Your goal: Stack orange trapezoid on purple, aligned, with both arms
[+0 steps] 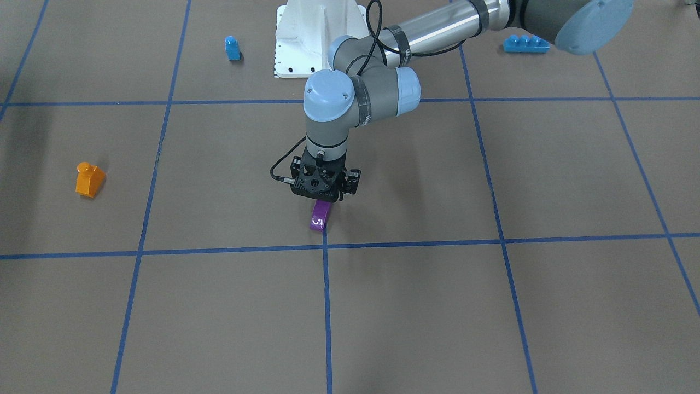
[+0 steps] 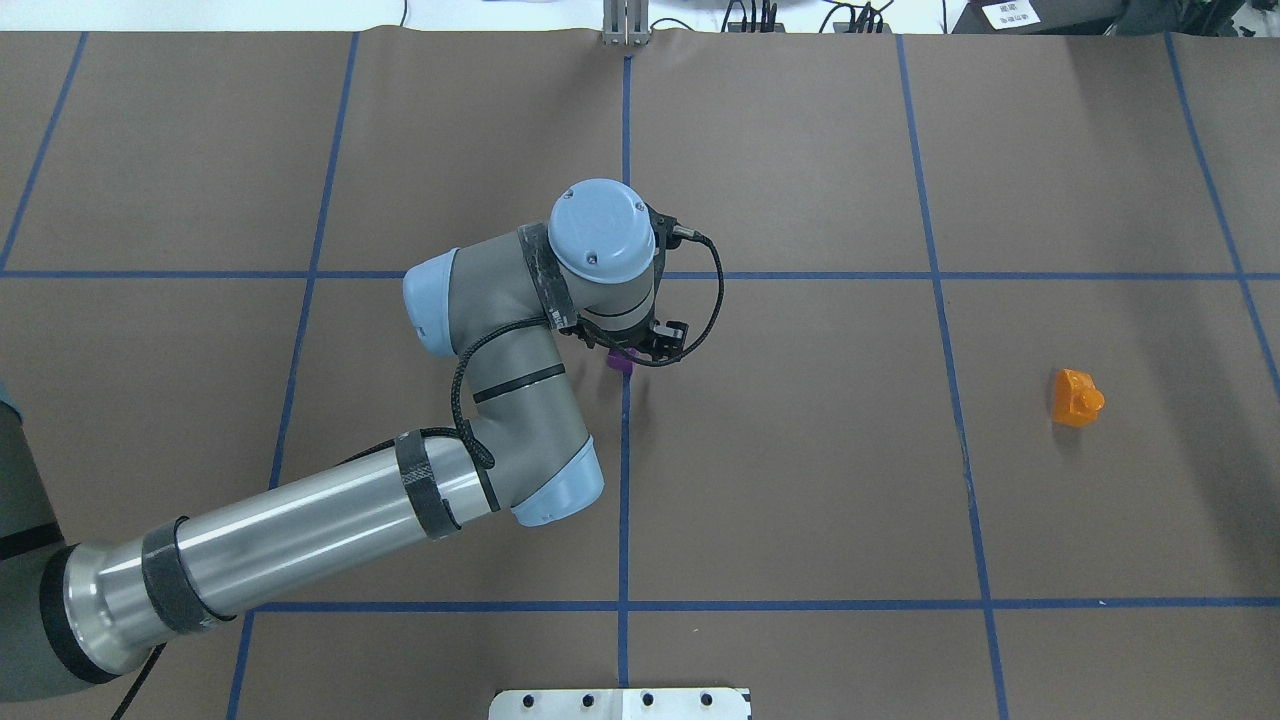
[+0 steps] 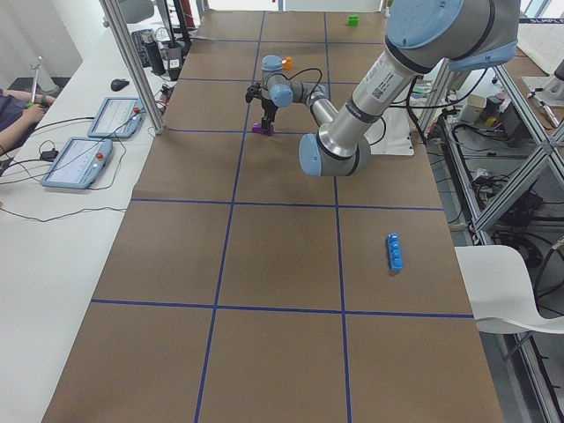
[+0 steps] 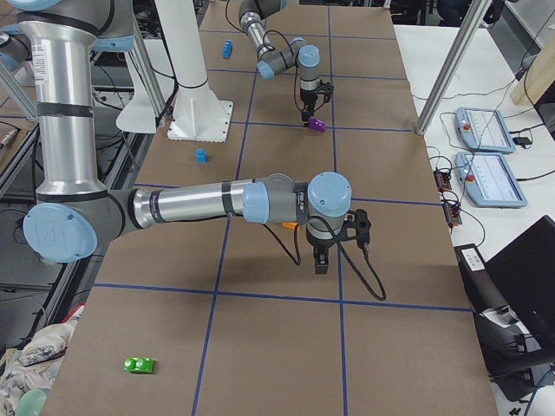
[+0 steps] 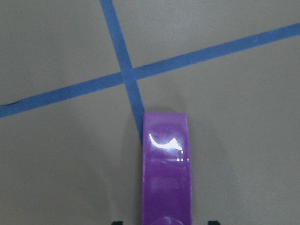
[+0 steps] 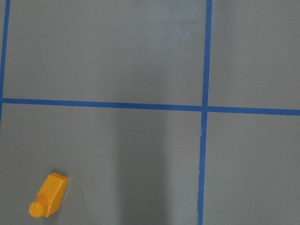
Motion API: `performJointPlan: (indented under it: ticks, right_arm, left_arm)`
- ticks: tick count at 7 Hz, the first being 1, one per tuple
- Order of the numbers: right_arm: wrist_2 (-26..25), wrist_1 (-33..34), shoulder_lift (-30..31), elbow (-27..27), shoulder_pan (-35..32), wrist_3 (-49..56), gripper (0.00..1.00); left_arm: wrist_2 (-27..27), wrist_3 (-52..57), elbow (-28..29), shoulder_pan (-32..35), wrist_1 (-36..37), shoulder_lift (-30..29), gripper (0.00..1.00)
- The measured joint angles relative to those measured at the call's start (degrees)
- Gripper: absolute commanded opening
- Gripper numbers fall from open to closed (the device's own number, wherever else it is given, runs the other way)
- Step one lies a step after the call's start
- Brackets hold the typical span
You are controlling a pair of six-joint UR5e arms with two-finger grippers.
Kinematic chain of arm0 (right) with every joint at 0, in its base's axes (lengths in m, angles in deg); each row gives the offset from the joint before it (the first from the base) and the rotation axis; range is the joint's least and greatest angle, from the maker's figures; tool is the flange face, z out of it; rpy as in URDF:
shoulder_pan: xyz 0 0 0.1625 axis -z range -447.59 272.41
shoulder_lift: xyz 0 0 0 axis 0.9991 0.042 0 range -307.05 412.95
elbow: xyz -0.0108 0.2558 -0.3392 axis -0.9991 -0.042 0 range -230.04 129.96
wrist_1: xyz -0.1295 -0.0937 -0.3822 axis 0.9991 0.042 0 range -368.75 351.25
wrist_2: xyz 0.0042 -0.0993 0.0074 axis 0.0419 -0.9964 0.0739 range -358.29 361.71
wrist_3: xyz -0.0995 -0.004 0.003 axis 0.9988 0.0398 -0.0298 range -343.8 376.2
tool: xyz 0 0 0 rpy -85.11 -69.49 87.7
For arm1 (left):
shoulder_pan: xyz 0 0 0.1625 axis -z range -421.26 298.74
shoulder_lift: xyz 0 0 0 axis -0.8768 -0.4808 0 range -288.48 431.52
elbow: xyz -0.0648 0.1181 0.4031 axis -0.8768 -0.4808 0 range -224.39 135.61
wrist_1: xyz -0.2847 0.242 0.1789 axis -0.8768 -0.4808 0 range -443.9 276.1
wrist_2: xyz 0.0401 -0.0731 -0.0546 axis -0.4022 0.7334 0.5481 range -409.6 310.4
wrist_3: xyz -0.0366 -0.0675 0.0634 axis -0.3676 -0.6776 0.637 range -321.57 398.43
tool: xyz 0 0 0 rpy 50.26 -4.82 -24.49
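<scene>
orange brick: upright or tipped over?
Upright. The orange brick rests on its base with its stud on top; the front and overhead views both show this.

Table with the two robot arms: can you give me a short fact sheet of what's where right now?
Purple brick: lying by a blue tape crossing
Left gripper: directly over the purple brick, fingers apart on either side of it
Orange brick: alone, far off to the robot's right, untouched
Right gripper: hovering, orange brick in its camera's view; open or shut unclear
Other bricks: small blue brick, long blue brick
Stacking: not yet done
</scene>
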Motion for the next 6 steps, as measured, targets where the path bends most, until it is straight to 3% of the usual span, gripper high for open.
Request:
performJointPlan:
  ticks: [1,2,4,6]
  right_arm:
    - [-0.76,-1.05,0.35,1.42,1.74,-2.73,1.0]
    - [-2.63,-6.39,2.13,3.37,4.87,-9.23,1.0]
    - [-6.45,-25.54,7.28,4.92,14.1,-28.85,1.0]
    - [-10.57,-35.18,9.02,5.27,23.55,-43.18,1.0]
  left_arm:
    - [0.13,-0.01,-1.36,0.88,0.22,-0.08,1.0]
    - [0.36,0.0,-3.31,1.84,1.66,-0.23,1.0]
    - [0.63,0.21,-8.84,3.65,8.8,-0.52,1.0]
    - [1.62,0.35,-13.1,4.95,13.22,-0.39,1.0]
